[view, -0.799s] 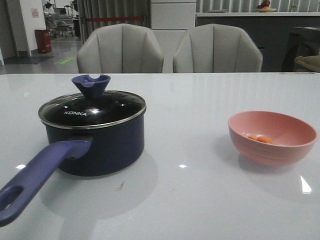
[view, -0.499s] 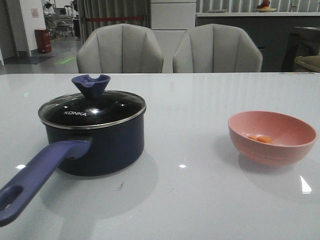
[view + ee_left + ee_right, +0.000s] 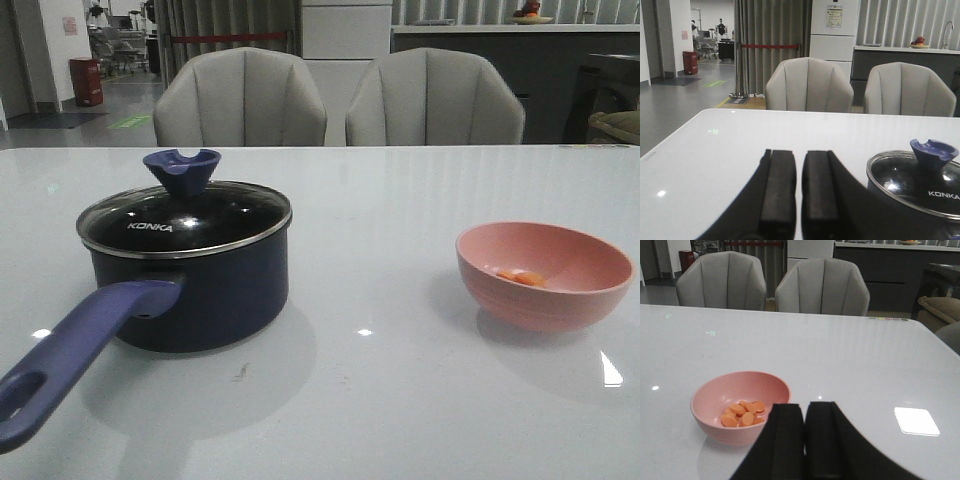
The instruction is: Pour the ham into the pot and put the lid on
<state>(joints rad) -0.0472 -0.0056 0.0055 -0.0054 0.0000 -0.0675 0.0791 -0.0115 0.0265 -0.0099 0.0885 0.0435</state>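
The dark navy pot (image 3: 190, 285) stands on the left of the white table, its long purple-blue handle (image 3: 75, 350) pointing toward the near edge. The glass lid (image 3: 185, 220) with its blue knob (image 3: 182, 170) sits on the pot. On the right, a pink bowl (image 3: 545, 275) holds the orange ham pieces (image 3: 522, 277) (image 3: 742, 413). Neither arm shows in the front view. My left gripper (image 3: 799, 155) is shut and empty, beside the lid (image 3: 920, 182). My right gripper (image 3: 805, 407) is shut and empty, just short of the pink bowl (image 3: 740, 405).
Two grey chairs (image 3: 240, 100) (image 3: 435, 100) stand behind the table's far edge. A bright light patch (image 3: 916, 421) reflects off the tabletop near my right gripper.
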